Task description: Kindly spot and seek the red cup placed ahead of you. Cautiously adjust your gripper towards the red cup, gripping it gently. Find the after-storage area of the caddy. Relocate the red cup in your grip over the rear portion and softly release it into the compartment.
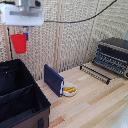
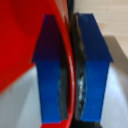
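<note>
one red cup [image 1: 19,43] pinched in gripper [image 1: 24,35], above caddy [image 1: 20,95].

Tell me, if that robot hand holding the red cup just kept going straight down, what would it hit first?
Probably the caddy: the gripper, shut on the red cup, hangs above its far compartment, though depth is hard to judge.

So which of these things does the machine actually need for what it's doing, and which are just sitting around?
Part of the job:
- red cup, pinched by its rim and held up in the air
- gripper, shut on the cup
- caddy, the black divided bin below

Just lying about:
- dark blue box, standing on the table
- white bowl with yellow food
- toaster oven
- wire rack
</note>
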Robot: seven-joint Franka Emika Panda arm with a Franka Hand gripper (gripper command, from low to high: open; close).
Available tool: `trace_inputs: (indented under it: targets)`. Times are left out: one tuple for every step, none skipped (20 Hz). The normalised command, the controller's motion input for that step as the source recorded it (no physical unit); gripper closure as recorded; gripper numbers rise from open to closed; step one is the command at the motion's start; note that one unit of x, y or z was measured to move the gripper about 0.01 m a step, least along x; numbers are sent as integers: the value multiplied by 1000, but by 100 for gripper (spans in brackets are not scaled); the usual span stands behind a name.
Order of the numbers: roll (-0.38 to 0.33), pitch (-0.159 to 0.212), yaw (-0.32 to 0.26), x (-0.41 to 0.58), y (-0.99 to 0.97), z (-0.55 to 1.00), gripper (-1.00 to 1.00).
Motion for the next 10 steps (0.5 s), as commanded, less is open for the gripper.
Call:
trace_inputs:
  targets:
    - [-60,15,0,123,969,-231,100]
    - [-69,6,0,109,966,-257,100]
    - [-80,0,0,97,954,-297,100]
    - [-88,0,0,94,940,-314,100]
    - [-100,0,0,86,917,-320,100]
    - [-119,-7,0,66,886,-326,100]
    - [-133,-18,0,11,823,-326,100]
    - [-145,-32,0,0,731,-337,100]
    - [-152,-68,19,89,591,-280,100]
    - [-151,-128,19,183,400,-163,-100]
